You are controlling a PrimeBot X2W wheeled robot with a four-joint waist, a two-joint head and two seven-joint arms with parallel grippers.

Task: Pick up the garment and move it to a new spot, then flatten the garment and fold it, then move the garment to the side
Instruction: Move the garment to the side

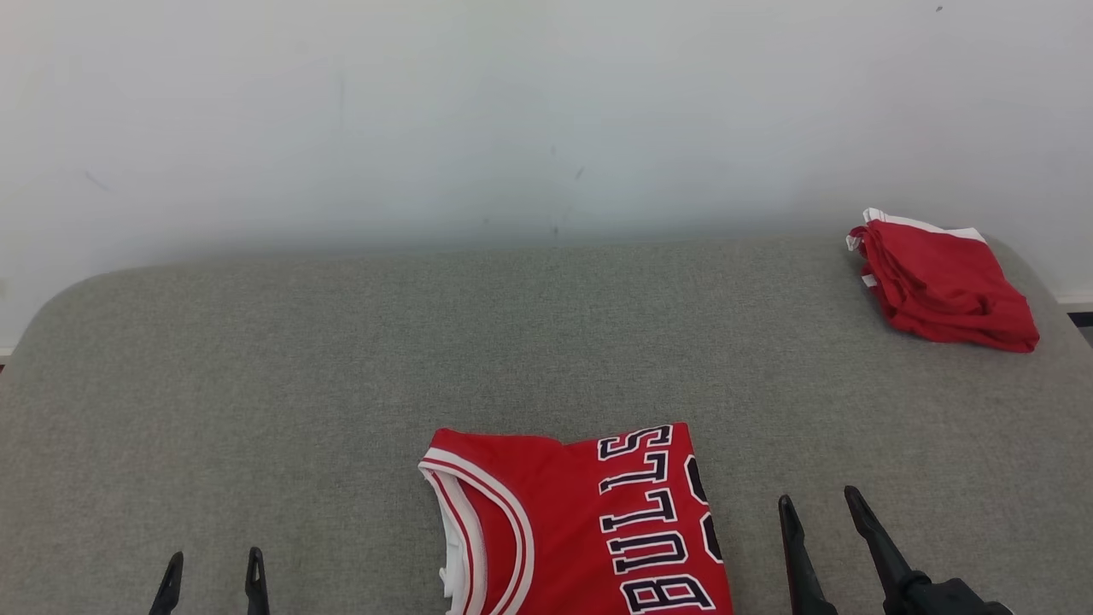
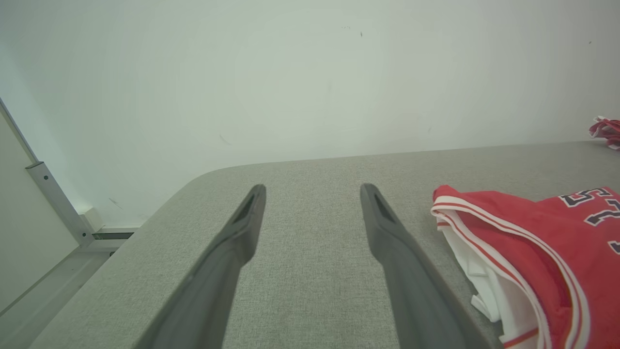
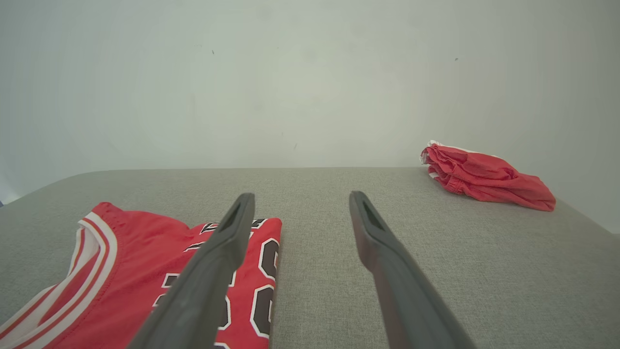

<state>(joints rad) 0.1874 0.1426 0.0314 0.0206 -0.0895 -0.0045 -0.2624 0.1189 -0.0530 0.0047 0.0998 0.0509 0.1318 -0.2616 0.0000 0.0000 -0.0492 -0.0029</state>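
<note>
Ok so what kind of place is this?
Probably a bare test room for folding clothes: a grey fabric-covered table against a plain white wall, a folded red Bulls jersey, and another folded red garment at the far corner.

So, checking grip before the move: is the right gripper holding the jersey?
No, the right gripper stands open beside the jersey, gripping nothing.

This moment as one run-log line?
left tool: open, empty | right tool: open, empty | folded red fabric jersey: near edge, between tools | red cloth bundle: far right corner of grey fabric table
</note>
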